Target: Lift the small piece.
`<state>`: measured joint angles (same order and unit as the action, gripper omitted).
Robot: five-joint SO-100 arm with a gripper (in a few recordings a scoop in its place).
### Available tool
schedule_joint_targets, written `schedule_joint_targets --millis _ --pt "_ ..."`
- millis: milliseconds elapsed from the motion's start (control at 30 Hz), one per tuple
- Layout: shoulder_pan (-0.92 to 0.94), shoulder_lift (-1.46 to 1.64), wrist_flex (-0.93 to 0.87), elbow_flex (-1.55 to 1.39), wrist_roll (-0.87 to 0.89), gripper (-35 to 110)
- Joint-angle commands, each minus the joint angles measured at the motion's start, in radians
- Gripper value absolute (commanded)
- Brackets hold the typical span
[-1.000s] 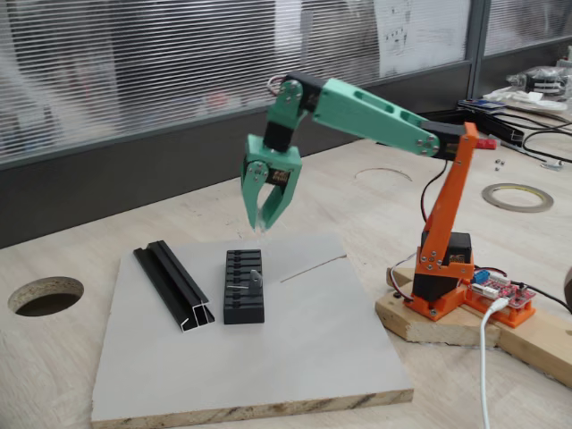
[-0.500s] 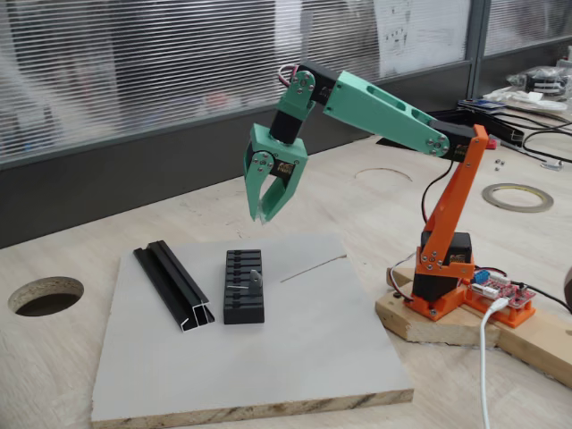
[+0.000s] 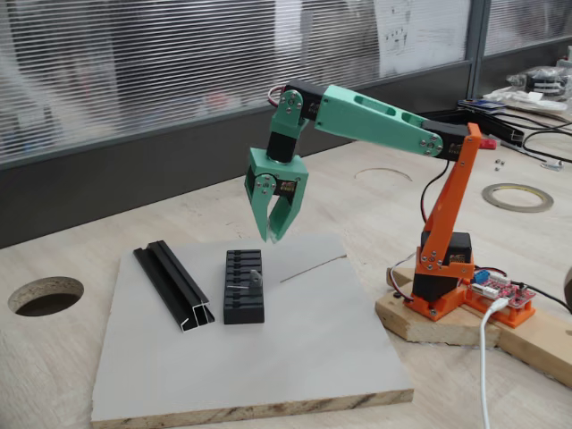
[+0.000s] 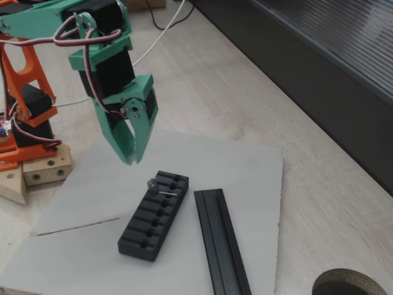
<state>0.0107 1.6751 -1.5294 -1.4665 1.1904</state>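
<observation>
The small piece (image 3: 255,276), a tiny silvery-grey metal bit, rests on top of the black ribbed block (image 3: 243,287) a little left of and below the frame's centre in a fixed view; in the other fixed view the small piece (image 4: 153,184) lies near the upper end of the block (image 4: 153,214), around the middle of the picture, with a thin pin-like part pointing to the right. The block lies flat on a grey board (image 3: 304,349) that sits on the light wooden table (image 3: 54,366). Just beside the block, apart from it, lies a long black channel rail (image 3: 175,284), to its left in one view and to its right in the other (image 4: 220,239). Above the block, clear of it and of the piece, hangs the green gripper (image 3: 272,234), pointing down, its two fingers drawn close with the tips nearly meeting and nothing between them; seen from the other side, the gripper (image 4: 131,158) hangs in the upper left part of the frame. The green arm runs back to an orange base (image 3: 444,268) on a wooden block at the right.
</observation>
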Motion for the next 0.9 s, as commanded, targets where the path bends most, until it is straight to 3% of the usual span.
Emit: schedule_joint_targets --millis 0,400,867 --pt "0.005 0.017 0.002 -0.002 -0.21 6" --pt "-0.002 0.017 0.0 -0.002 -0.959 6" --pt "-0.003 0.017 -0.009 -0.002 -1.028 6"
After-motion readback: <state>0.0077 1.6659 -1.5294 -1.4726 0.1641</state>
